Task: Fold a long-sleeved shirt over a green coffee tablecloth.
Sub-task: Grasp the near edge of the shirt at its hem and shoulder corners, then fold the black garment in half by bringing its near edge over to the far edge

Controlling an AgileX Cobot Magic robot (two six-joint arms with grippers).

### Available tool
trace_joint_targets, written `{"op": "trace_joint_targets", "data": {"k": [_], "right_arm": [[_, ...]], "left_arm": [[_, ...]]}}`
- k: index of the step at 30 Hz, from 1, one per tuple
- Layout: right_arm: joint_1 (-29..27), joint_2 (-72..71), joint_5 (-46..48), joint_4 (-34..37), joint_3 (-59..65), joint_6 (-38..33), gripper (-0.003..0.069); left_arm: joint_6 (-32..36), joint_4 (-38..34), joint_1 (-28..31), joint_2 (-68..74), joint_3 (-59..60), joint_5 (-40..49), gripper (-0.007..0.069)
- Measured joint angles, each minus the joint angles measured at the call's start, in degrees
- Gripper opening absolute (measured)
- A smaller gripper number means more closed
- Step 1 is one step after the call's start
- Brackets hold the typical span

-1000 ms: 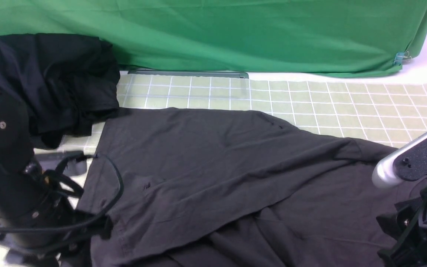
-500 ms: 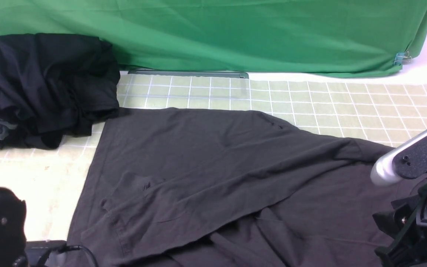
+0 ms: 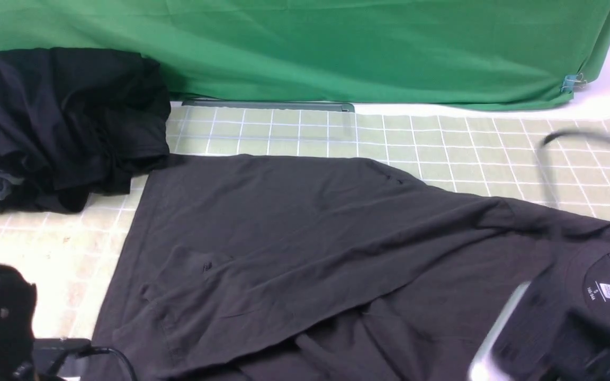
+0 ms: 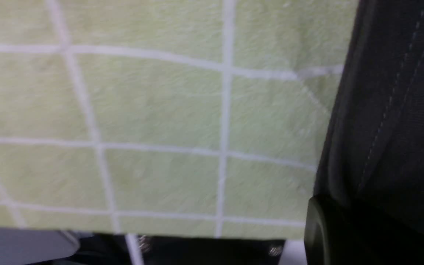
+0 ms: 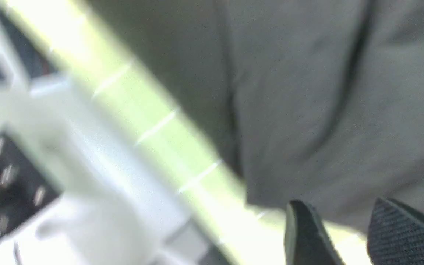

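One plain green fabric (image 3: 337,47) hangs behind. Before it spreads the green coffee tablecloth (image 3: 495,153), the long-sleeved shirt (image 3: 310,238) flat across it, collar rightward. A black bundle (image 3: 66,116) sits far left. The left gripper (image 4: 331,239) is pressed together beside the hem; the right gripper (image 5: 348,235) stands spread over the shirt.

Whole shot's pretty blurry. Gripper (image 5: 348,235) fingers (image 5: 403,239) stand apart, nothing between them. Shirt (image 5: 307,92) fills their 12 o'clock, its edge just past the tips. Tablecloth (image 5: 153,121) runs alongside around 10 o'clock, then a white frame (image 5: 98,191) with a black plate (image 5: 9,176).
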Motion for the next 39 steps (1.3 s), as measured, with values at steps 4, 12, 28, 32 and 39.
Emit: {"op": "trace_joint_targets", "data": {"k": [4, 12, 28, 32, 39], "right_arm": [[5.34, 4.77, -0.41, 0.32, 2.24, 0.86, 0.0319], [9.02, 13.82, -11.24, -0.09, 7.57, 3.85, 0.0530], [9.06, 14.60, -10.93, -12.34, 6.57, 11.07, 0.0041], [5.12, 9.76, -5.41, -21.07, -0.12, 14.51, 0.0041], [-10.98, 14.15, -6.00, -21.92, -16.50, 4.85, 0.0040]], "left_arm": [[-0.13, 1.85, 0.00, -5.73, -2.67, 4.43, 0.0013], [-1.38, 1.68, 0.00, -14.09, -3.43, 5.74, 0.0013], [-1.22, 2.03, 0.00, -17.39, -9.84, 6.44, 0.0013], [-1.35, 5.04, 2.38, -12.91, -20.65, 6.35, 0.0013], [3.22, 1.92, 11.45, 2.57, -39.96, 3.06, 0.0013]]}}
